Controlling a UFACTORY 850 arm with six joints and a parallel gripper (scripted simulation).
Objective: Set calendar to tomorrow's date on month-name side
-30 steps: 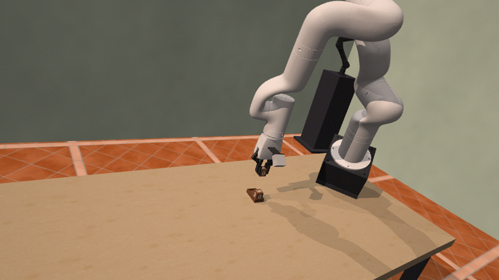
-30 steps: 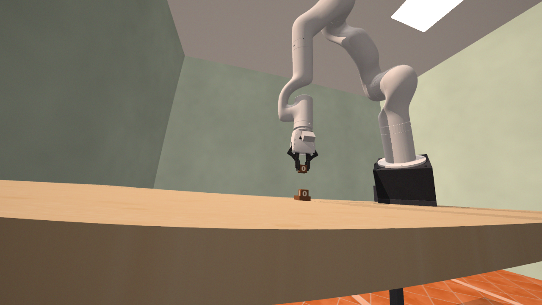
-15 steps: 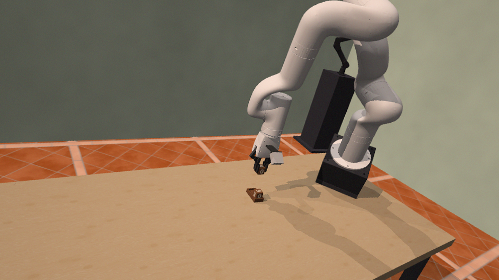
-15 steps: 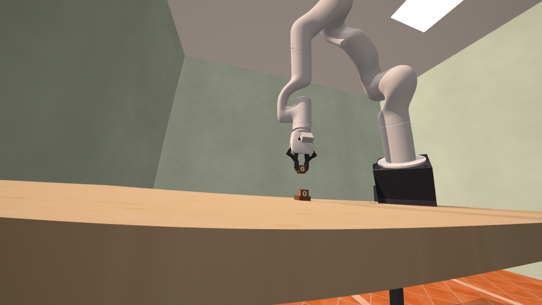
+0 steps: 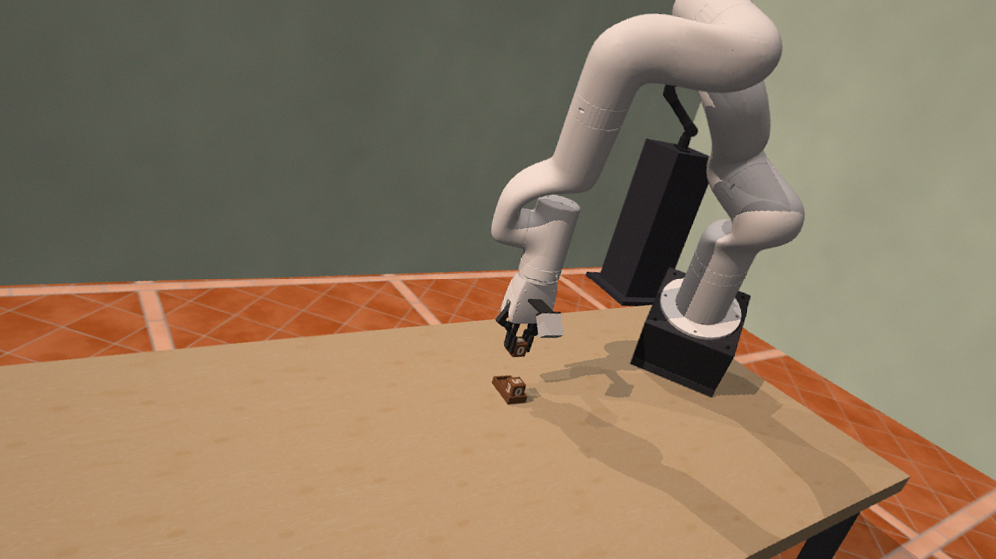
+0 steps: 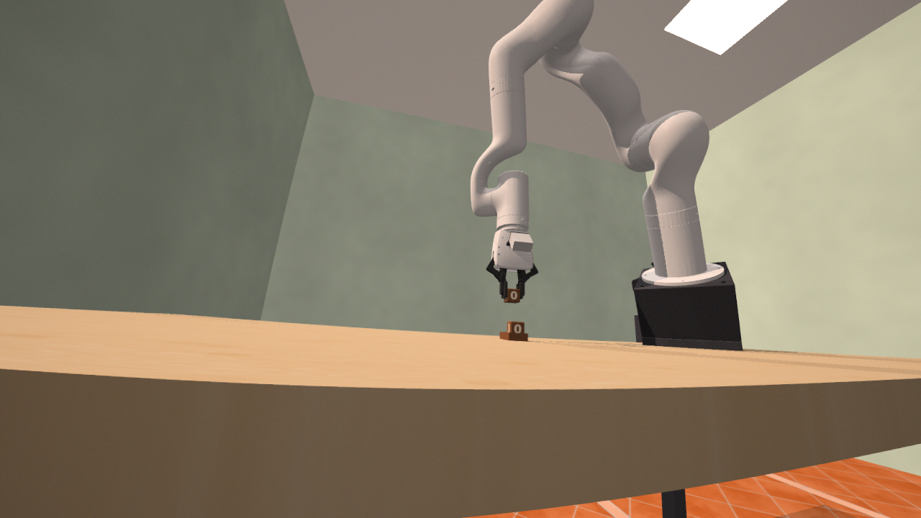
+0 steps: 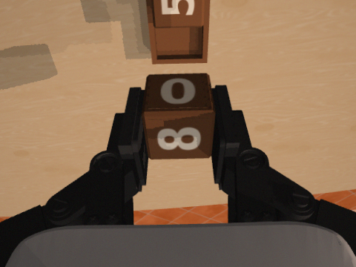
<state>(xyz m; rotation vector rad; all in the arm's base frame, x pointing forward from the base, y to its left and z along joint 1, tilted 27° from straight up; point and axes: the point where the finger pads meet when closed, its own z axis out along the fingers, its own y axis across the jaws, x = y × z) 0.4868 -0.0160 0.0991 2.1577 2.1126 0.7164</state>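
Note:
My gripper (image 5: 518, 349) (image 6: 513, 296) (image 7: 179, 108) is shut on a brown cube (image 5: 521, 348) (image 6: 513, 296) (image 7: 179, 119) and holds it in the air above the tray's height. In the wrist view its upper face shows an 8 turned on its side and its side face toward the tray a white 0. The brown tray (image 5: 499, 391) (image 6: 505, 337) (image 7: 179, 60) lies on the table. The other brown cube (image 5: 516, 386) (image 6: 516, 328) (image 7: 178, 21) sits in it, with a 5 on top and a 0 on one end side. The tray's floor beside it is bare. The month's name is not readable.
The wooden table (image 5: 271, 466) (image 6: 257, 360) (image 7: 278, 93) carries the tray and the arm's black base (image 5: 680, 353) (image 6: 688, 315). A dark pedestal (image 5: 652, 221) stands behind the table. The arm's shadow falls beside the tray.

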